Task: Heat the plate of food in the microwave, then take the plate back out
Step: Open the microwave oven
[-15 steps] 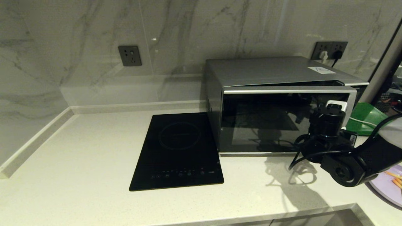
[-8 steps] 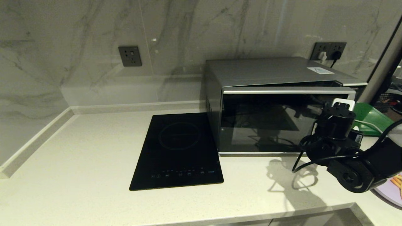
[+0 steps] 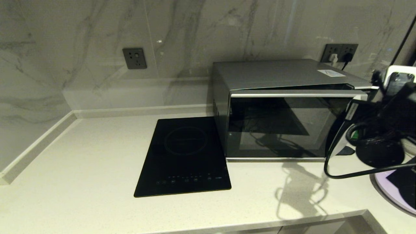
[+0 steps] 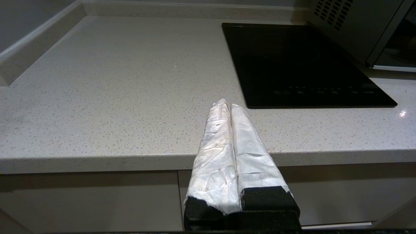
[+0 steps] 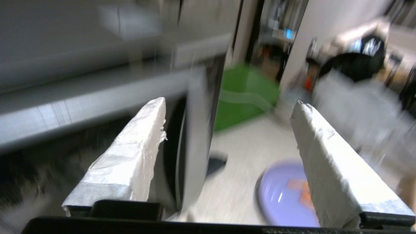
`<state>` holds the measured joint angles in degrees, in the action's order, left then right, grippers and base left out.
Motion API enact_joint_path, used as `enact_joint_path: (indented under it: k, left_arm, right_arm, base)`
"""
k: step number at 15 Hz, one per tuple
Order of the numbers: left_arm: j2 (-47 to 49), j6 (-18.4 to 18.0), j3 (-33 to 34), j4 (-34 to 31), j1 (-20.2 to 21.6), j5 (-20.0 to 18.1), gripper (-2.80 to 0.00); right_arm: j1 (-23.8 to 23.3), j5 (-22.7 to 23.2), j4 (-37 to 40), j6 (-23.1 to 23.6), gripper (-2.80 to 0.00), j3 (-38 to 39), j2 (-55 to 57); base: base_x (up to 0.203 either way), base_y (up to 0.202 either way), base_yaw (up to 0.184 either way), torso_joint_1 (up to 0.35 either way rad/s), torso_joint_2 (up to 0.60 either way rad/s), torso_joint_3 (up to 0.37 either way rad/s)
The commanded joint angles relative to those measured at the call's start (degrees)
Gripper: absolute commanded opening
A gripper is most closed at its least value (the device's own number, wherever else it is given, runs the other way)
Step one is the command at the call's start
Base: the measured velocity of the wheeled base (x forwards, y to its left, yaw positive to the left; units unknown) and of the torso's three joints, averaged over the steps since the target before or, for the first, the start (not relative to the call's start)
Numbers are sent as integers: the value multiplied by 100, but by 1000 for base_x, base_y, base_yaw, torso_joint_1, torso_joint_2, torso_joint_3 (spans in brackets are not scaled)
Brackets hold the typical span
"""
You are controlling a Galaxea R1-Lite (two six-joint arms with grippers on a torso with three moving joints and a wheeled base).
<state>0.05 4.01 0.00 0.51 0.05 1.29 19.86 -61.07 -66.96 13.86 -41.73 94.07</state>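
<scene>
The silver microwave (image 3: 286,110) stands on the counter with its dark glass door slightly ajar at the top right. In the right wrist view my right gripper (image 5: 229,104) is open, and the door's free edge (image 5: 195,130) stands between its white-wrapped fingers, close to one of them. The lilac plate of food (image 5: 286,195) with orange sticks lies on the counter beyond that edge. In the head view the plate (image 3: 388,191) sits at the lower right, partly hidden by my right arm (image 3: 380,146). My left gripper (image 4: 226,104) is shut and empty, parked off the counter's front edge.
A flat black induction hob (image 3: 185,156) lies left of the microwave, also in the left wrist view (image 4: 302,61). A green tray (image 5: 247,94) sits behind the microwave's right side. A marble wall with sockets (image 3: 134,58) backs the counter.
My right arm has lifted and swung right, from in front of the door's right part to beside the microwave's right end. The door stays slightly ajar. The left arm has not moved.
</scene>
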Motion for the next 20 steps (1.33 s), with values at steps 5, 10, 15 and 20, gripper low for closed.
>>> enact_joint_path:
  k: [5, 10, 15, 20]
  left_arm:
    - [4, 3, 0, 2, 4, 3, -280]
    - [4, 3, 0, 2, 4, 3, -280]
    - [4, 3, 0, 2, 4, 3, -280]
    - [4, 3, 0, 2, 4, 3, -280]
  right_arm:
    - [65, 231, 3328, 642, 0, -2743, -1064]
    - [27, 830, 7534, -565, 0, -5780, -529]
    - [-320, 2998, 10711, -3022, 0, -7222, 206]
    - [-796, 3787, 10788, -3583, -280, -7200, 557]
  base:
    - [0, 0, 0, 0, 0, 0]
    - [0, 0, 0, 0, 0, 0]
    - [0, 0, 0, 0, 0, 0]
    - [0, 0, 0, 0, 0, 0]
